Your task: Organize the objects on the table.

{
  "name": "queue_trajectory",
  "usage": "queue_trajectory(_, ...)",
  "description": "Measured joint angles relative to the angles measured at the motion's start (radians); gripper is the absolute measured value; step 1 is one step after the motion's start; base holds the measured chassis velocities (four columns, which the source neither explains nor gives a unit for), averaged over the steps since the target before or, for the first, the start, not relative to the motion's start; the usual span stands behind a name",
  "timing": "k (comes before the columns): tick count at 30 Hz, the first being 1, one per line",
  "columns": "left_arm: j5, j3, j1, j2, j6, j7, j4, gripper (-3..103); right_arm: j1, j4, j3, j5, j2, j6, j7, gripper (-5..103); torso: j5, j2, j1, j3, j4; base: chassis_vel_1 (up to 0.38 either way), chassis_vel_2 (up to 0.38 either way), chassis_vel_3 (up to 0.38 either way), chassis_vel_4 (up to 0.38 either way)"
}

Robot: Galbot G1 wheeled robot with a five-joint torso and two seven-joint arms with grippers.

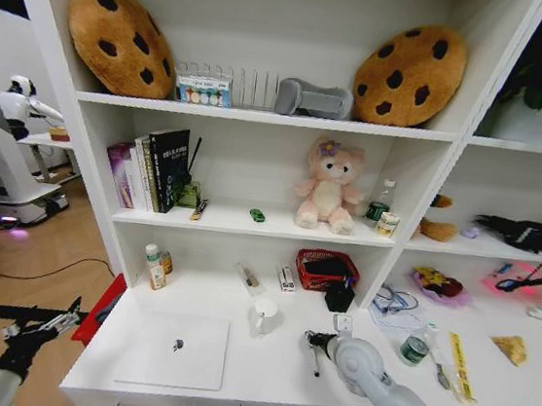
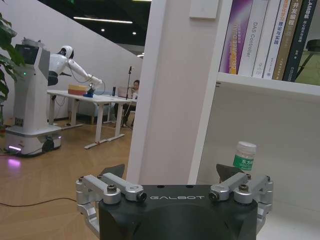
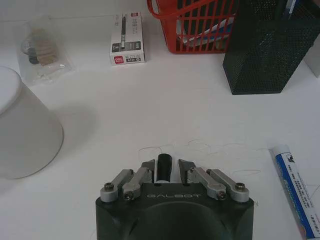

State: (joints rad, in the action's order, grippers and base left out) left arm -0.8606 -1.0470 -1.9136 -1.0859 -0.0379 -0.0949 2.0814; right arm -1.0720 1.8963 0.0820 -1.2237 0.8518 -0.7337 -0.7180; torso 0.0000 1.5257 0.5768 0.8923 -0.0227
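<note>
On the white table [image 1: 261,373] a silver laptop [image 1: 176,349] lies shut at the front left. My right gripper [image 1: 315,341] [image 3: 164,166] is low over the table's middle, shut on a black pen [image 1: 316,361] [image 3: 163,165]. Beside it lies a blue pen [image 3: 295,186]. A round green tin [image 1: 414,350] stands to the right. A tiny green trinket [image 1: 257,215] rests on the shelf above. My left gripper [image 1: 47,324] [image 2: 170,172] hangs open and empty off the table's left end.
Behind the right gripper stand a white cup [image 1: 263,315] [image 3: 25,130], a black mesh holder [image 1: 340,296] [image 3: 265,45], a red basket [image 1: 327,268] [image 3: 195,25] and a pen box [image 1: 287,279] [image 3: 127,37]. Shelves with books, a plush toy and cookie cushions rise behind.
</note>
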Motion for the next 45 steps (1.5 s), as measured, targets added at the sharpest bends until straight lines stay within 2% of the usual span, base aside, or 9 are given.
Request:
queue_trajectory(6, 0.0, 0.0, 0.0, 0.0, 0.0, 0.0, 0.0, 100, -0.002, 0.01, 0.002, -0.007, -0.001, 0.0, -0.003, 10, 0.0003, 0.0, 0.0, 0.0, 0.0001, 0.0, 0.0, 0.0, 0.0)
queue_trajectory(13, 0.0, 0.0, 0.0, 0.0, 0.0, 0.0, 0.0, 100, -0.024, 0.04, 0.041, 0.077, 0.002, 0.002, 0.01, 10, 0.0002, 0.0, 0.0, 0.0, 0.0, 0.0, 0.0, 0.0, 0.0)
queue_trajectory(16, 0.0, 0.0, 0.0, 0.0, 0.0, 0.0, 0.0, 100, -0.049, 0.063, 0.084, 0.211, 0.01, 0.07, 0.069, 10, 0.0002, 0.0, 0.0, 0.0, 0.0, 0.0, 0.0, 0.0, 0.0)
queue_trajectory(18, 0.0, 0.0, 0.0, 0.0, 0.0, 0.0, 0.0, 100, -0.077, 0.069, 0.128, 0.387, 0.014, 0.183, 0.145, 10, -0.0001, 0.0, 0.0, 0.0, 0.0, 0.0, 0.0, 0.0, 0.0)
queue_trajectory(19, 0.0, 0.0, 0.0, 0.0, 0.0, 0.0, 0.0, 100, -0.077, 0.069, 0.128, 0.387, 0.014, 0.183, 0.145, 10, -0.0001, 0.0, 0.0, 0.0, 0.0, 0.0, 0.0, 0.0, 0.0)
queue_trajectory(21, 0.0, 0.0, 0.0, 0.0, 0.0, 0.0, 0.0, 100, -0.088, 0.043, 0.151, 0.588, 0.015, 0.324, 0.211, 10, 0.0, 0.0, 0.0, 0.0, -0.0001, 0.0, 0.0, 0.0, 0.0)
queue_trajectory(29, 0.0, 0.0, 0.0, 0.0, 0.0, 0.0, 0.0, 100, -0.039, -0.061, 0.148, 0.898, 0.043, 0.612, 0.291, 10, 0.0001, 0.0, 0.0, 0.0, 0.0, 0.0, 0.0, 0.0, 0.0)
queue_trajectory(35, 0.0, 0.0, 0.0, 0.0, 0.0, 0.0, 0.0, 100, 0.015, -0.157, 0.148, 1.043, 0.056, 0.767, 0.342, 10, 0.0, 0.0, 0.0, 0.0, 0.0, 0.0, 0.0, 0.0, 0.0)
queue_trajectory(45, 0.0, 0.0, 0.0, 0.0, 0.0, 0.0, 0.0, 100, 0.134, -0.365, 0.117, 1.071, 0.098, 0.888, 0.406, 10, -0.0001, 0.0, 0.0, 0.0, 0.0002, 0.0, 0.0, 0.0, 0.0)
